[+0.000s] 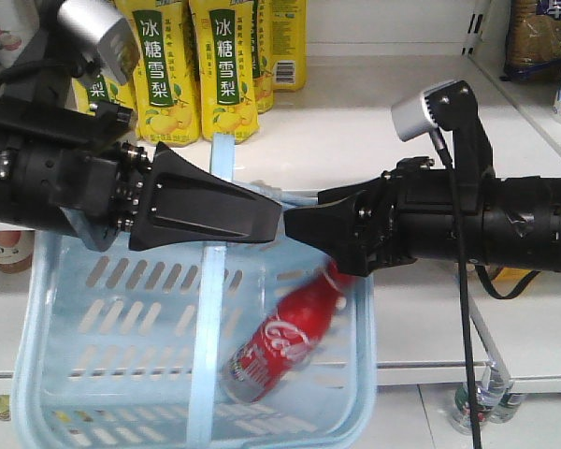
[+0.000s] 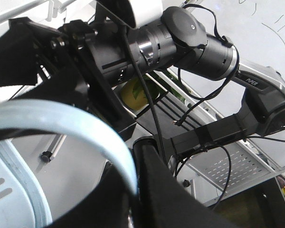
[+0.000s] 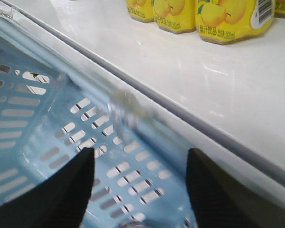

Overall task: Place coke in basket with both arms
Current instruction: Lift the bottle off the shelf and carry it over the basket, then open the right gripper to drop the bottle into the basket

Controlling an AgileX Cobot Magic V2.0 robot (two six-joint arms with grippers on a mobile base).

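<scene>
Coke [image 1: 279, 339] lies tilted inside the basket [image 1: 65, 374], right of the hoop handle [image 1: 208, 309]. It is motion-blurred, and its cap end is hidden behind the right end effector [image 1: 304, 224]. Only the right wrist view shows that one's fingers [image 3: 61, 190] apart, over the slotted basket wall. Left end effector [image 1: 248, 210] crosses in front of the handle. The left wrist view has the handle close and blurred, so I cannot tell whether it is apart or clamped. The two tips nearly meet. Yellow drink bottles [image 1: 168, 75] stand on the shelf [image 1: 355, 140] behind, their tops cut off.
</scene>
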